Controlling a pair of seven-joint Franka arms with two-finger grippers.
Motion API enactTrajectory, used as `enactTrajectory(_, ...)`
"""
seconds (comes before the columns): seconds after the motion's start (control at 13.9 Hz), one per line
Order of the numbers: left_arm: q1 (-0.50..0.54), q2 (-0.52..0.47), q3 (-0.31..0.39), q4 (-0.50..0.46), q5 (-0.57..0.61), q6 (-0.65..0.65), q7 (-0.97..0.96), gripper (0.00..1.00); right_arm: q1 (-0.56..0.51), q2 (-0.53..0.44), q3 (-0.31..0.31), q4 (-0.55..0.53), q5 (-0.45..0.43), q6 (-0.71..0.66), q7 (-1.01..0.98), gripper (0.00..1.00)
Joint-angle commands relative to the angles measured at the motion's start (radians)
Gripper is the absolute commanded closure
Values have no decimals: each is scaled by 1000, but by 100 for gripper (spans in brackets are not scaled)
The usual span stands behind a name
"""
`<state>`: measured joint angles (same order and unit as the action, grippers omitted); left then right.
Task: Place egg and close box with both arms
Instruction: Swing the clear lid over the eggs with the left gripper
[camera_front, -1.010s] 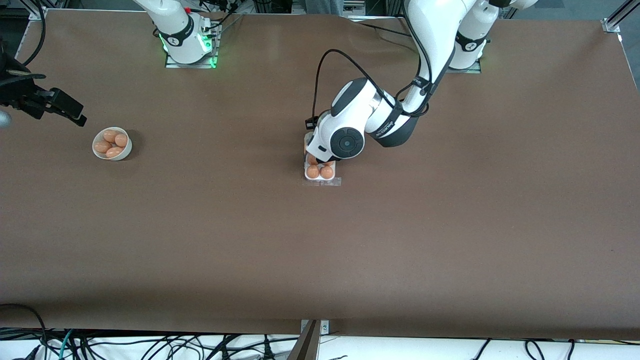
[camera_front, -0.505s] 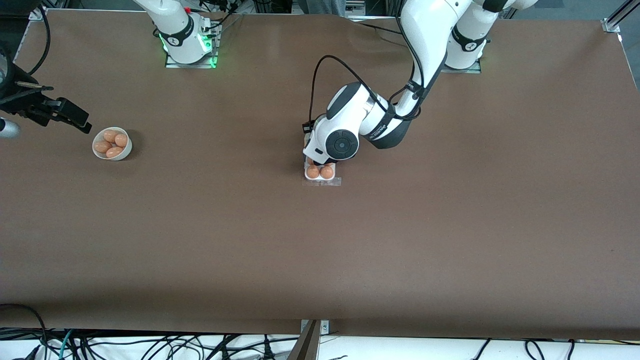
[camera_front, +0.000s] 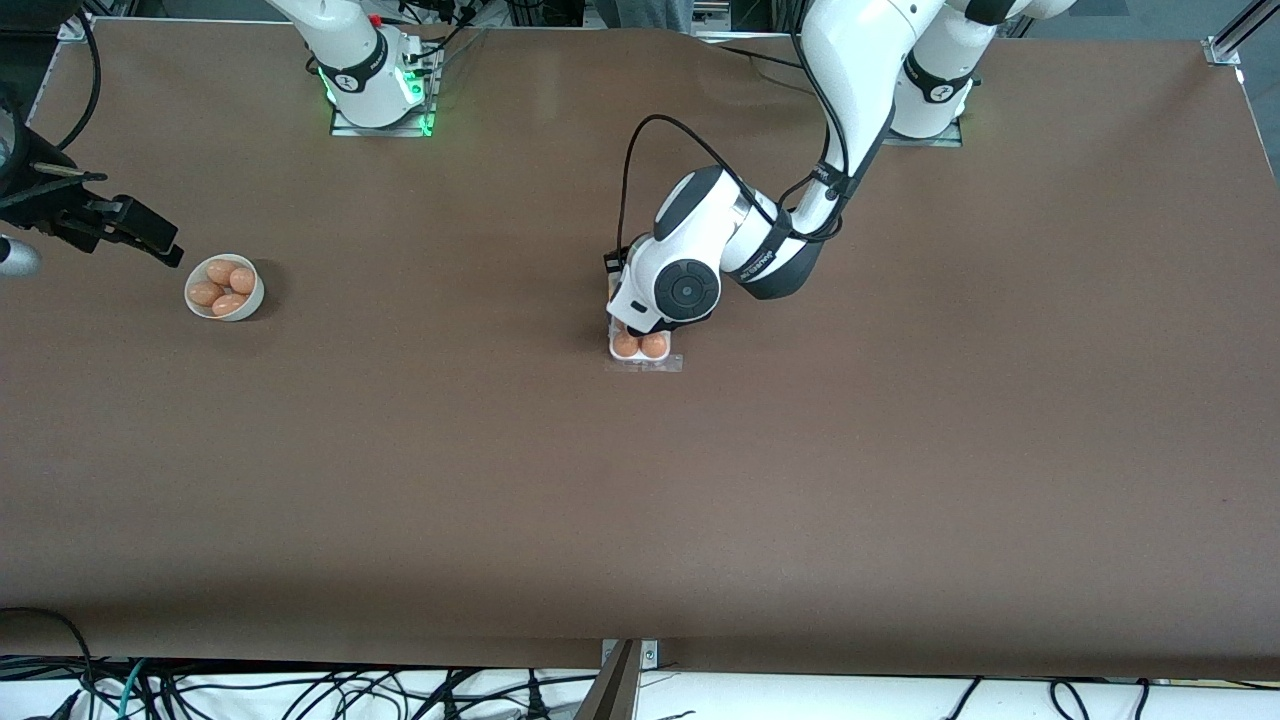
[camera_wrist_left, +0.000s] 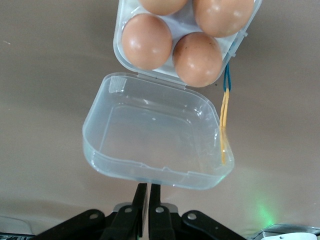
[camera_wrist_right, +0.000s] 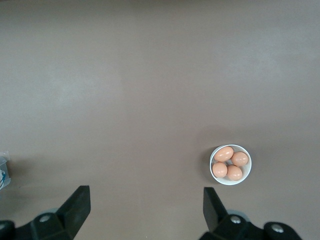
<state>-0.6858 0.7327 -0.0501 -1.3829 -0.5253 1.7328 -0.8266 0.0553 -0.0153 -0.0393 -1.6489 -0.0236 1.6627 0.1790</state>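
sitting mid-table is the box (camera_wrist_left: 150, 65) with 4 eggs (camera_wrist_left: 197, 59) in its cells, clear lid (camera_wrist_left: 155, 135) flopped open flat on the table. the left gripper (camera_wrist_left: 148, 200) hangs low right over the lid's free edge, fingers pinched together on nothing (lid isn't grabbed). the right gripper (camera_wrist_right: 145, 202) waits up over its own end of the table, jaws spread wide, near the white bowl (camera_front: 250, 302) holding 4 more eggs.

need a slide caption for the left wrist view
Shut left gripper at the rim of the open clear lid of the box, four eggs in its cells.
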Motion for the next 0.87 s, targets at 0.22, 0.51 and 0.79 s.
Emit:
enactTrajectory(0.22,-12,11,16,24,-1,5,-8,92,-3,-11,6,-6,-2,6,4,0)
enactTrajectory(0.51,-12,11,16,24,42,24,-8,92,-3,-11,6,-6,-2,8,4,0)
enactTrajectory(0.79,-8,10,18,25,44,57,-8,92,-3,-11,6,-5,-2,8,4,0)
